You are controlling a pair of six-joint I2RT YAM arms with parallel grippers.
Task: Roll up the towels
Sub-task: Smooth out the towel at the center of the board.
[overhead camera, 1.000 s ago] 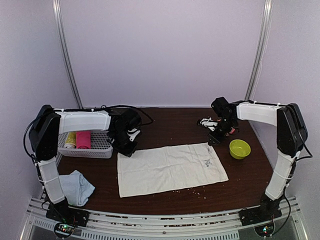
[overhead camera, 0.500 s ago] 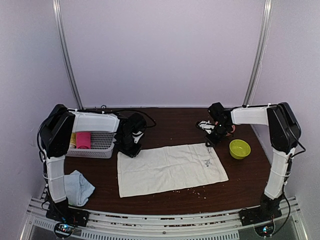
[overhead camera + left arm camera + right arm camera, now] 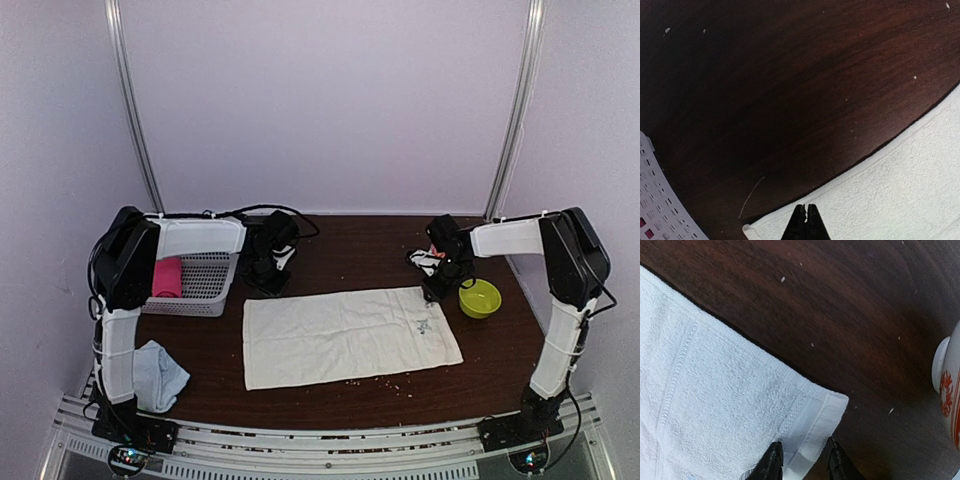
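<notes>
Top external shows lilac walls (image 3: 320, 100), dark wooden table (image 3: 350, 400); cream-white rectangular cloth towel (image 3: 350, 335) has shifted right; left gripper (image 3: 805, 207) jaws together, right gripper (image 3: 804, 444) jaws apart.

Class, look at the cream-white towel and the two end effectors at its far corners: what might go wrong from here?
1. The left end effector is shut at the cream-white towel's edge; little cloth may be caught, so it could slip.
2. The right end effector straddles only the corner hem; uneven pull might skew the roll.
3. The green bowl sits close by and may get knocked.
</notes>
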